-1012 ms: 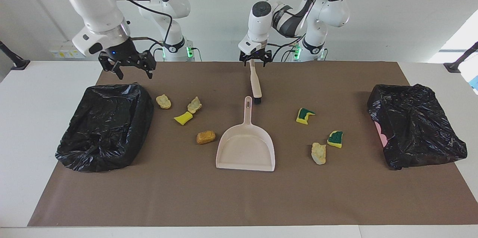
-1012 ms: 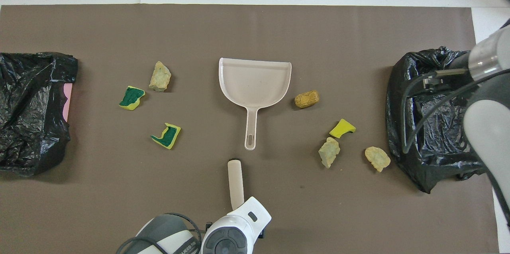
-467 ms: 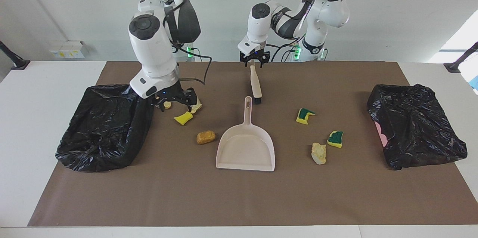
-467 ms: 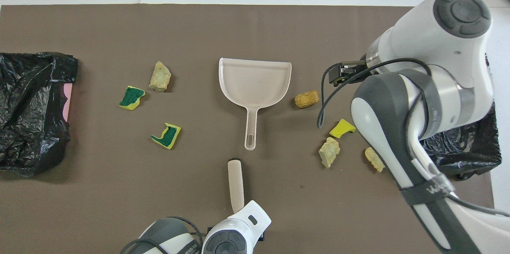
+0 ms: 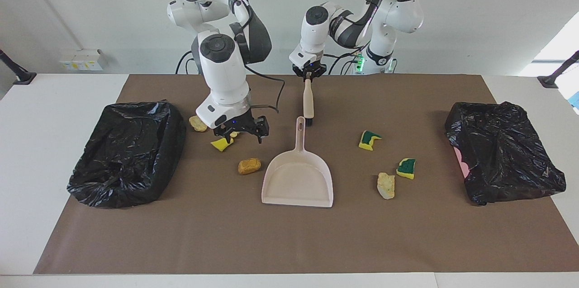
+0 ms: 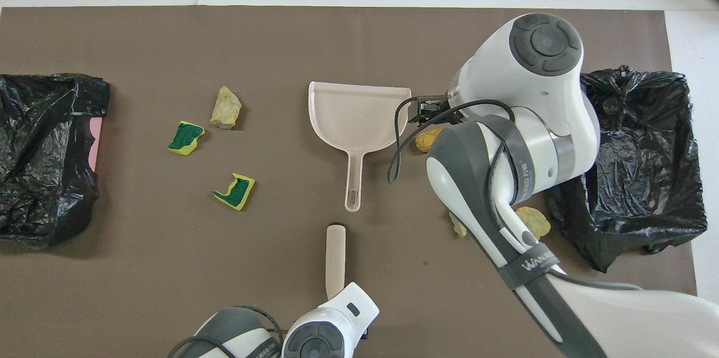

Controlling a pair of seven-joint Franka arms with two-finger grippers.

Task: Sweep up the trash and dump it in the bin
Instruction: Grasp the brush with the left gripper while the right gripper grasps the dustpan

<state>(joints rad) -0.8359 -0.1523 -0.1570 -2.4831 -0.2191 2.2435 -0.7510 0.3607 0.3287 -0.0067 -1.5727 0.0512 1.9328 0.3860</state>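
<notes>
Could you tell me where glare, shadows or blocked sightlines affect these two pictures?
Facing view: bright daylight washes out the upper corner at the left arm's end; both black bin bags show shiny highlights; the dustpan casts only a soft shadow. Overhead view: the right arm blocks several sponge scraps, leaving the orange-brown scrap only partly visible.

A beige dustpan (image 5: 297, 178) lies mid-table on the brown mat (image 5: 289, 243), handle toward the robots. The left gripper (image 5: 309, 72) grips the far end of a beige brush (image 5: 309, 102) lying just past that handle. The right gripper (image 5: 240, 129) hangs open over an orange-brown scrap, near a bright yellow sponge scrap (image 5: 220, 144). Black-lined bins (image 5: 126, 152) (image 5: 504, 150) sit at both ends.
</notes>
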